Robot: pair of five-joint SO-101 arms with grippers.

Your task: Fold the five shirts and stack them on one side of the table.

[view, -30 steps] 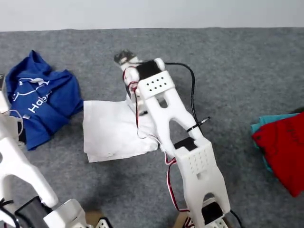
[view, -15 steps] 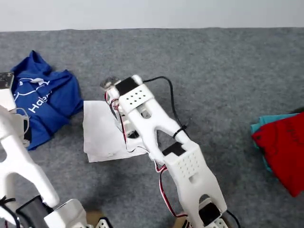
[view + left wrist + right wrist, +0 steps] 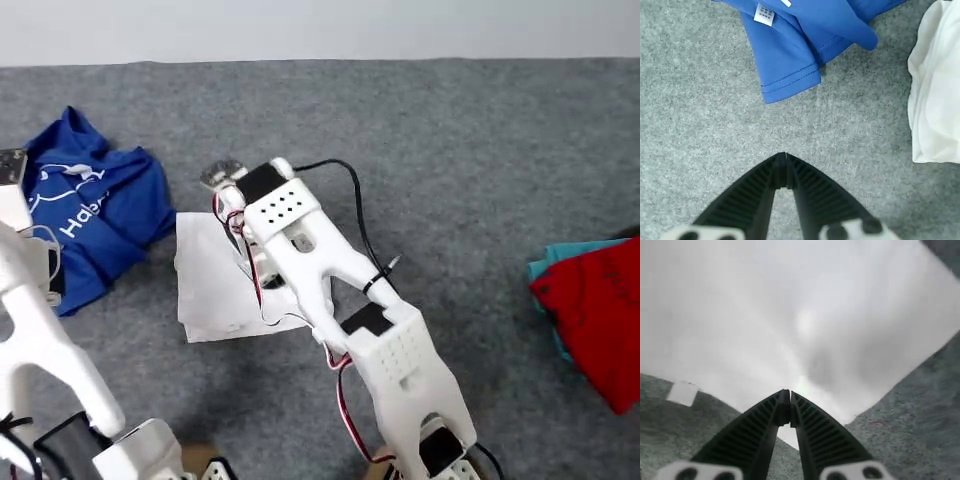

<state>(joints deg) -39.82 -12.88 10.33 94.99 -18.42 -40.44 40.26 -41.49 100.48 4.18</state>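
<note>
The right gripper (image 3: 785, 396) has its jaws pressed together, tips down on the white shirt (image 3: 208, 280); whether cloth is pinched between them cannot be told. In the high view that shirt lies flat left of centre, its edges square to the frame and its far side hidden under the right arm (image 3: 330, 290). The left gripper (image 3: 785, 159) is closed and empty over the grey table (image 3: 450, 150), near the crumpled blue shirt (image 3: 95, 210) at upper left, whose length runs down the frame. A red shirt (image 3: 600, 315) lies on a teal shirt (image 3: 558, 258) at the right edge.
</note>
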